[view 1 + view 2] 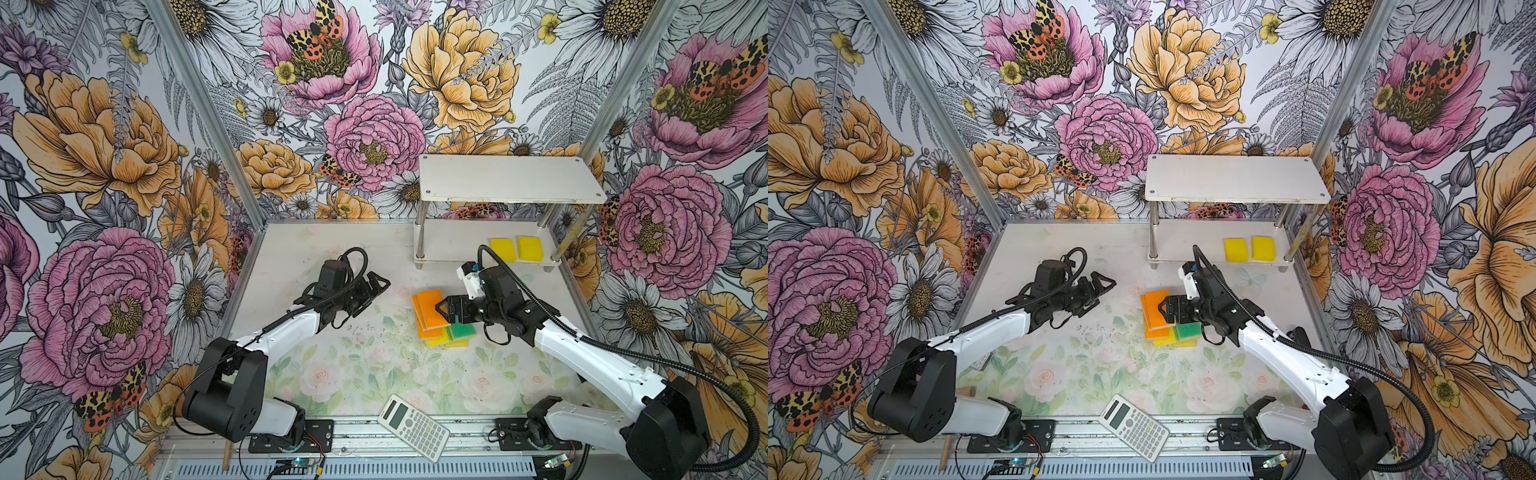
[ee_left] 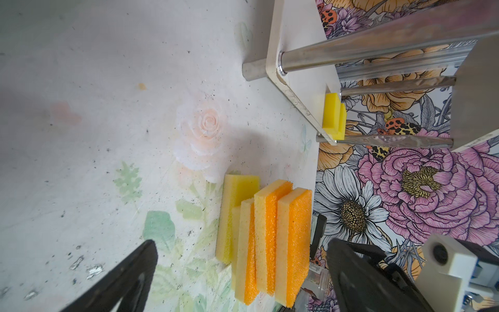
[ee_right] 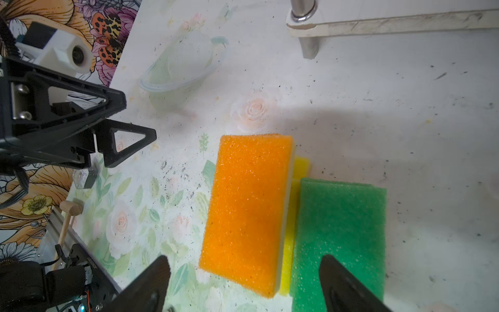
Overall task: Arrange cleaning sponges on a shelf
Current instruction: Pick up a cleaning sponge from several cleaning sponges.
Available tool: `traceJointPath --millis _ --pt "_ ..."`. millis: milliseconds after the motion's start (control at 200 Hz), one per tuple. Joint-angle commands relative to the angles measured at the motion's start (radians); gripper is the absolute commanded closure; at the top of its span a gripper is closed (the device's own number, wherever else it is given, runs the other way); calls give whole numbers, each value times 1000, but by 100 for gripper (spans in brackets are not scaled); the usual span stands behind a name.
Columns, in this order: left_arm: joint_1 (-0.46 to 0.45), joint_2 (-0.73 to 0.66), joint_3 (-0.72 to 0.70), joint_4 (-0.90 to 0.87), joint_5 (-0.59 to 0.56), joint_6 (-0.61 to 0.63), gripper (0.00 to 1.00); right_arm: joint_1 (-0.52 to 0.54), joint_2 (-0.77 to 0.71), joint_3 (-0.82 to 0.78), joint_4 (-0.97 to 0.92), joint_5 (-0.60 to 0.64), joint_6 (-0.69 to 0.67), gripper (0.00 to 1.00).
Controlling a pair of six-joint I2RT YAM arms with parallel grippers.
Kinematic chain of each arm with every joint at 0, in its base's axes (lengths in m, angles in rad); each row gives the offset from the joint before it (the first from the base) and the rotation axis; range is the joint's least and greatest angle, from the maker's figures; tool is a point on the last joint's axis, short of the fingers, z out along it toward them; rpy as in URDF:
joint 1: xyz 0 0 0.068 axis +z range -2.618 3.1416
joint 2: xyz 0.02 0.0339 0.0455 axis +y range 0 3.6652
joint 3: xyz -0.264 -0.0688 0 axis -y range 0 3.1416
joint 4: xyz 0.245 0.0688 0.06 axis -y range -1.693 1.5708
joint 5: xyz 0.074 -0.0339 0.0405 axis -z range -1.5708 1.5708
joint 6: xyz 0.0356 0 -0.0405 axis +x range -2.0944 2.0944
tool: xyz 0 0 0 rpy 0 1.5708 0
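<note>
A pile of cleaning sponges lies mid-table: an orange-topped sponge [image 1: 428, 307] [image 3: 248, 205] on top, a green-topped one [image 1: 463, 330] [image 3: 340, 229] beside it, yellow ones beneath. My right gripper [image 1: 444, 311] [image 3: 244, 263] hangs open just over the pile, its jaws straddling the orange sponge, one finger over the green. My left gripper [image 1: 376, 291] [image 2: 243, 251] is open and empty, left of the pile. The shelf [image 1: 511, 178] stands at the back right. Two yellow sponges [image 1: 503, 249] [image 1: 530, 248] lie side by side on its lower board; the top board is bare.
A white calculator [image 1: 413, 428] lies at the table's front edge. A small wooden mallet [image 3: 70, 213] rests near the front left rail. Floral walls close in the table on three sides, and the shelf's metal posts [image 1: 419, 241] stand just behind the pile.
</note>
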Motion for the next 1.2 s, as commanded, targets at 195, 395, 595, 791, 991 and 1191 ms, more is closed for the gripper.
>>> traceJointPath --millis 195,395,595,791,991,1191 --pt "42 6 -8 63 55 -11 1 89 89 102 -35 126 2 13" --pt "43 -33 -41 61 37 -11 1 126 164 157 -63 220 -10 14" --pt "46 -42 -55 57 34 -10 1 140 209 179 -76 235 -19 14" --pt "49 -46 -64 53 29 -7 1 163 250 190 -88 275 -23 15" --pt "50 -31 -55 55 30 -5 1 177 288 202 -98 291 -35 16" --pt "51 -28 -58 55 32 -5 1 191 319 223 -118 314 -43 18"
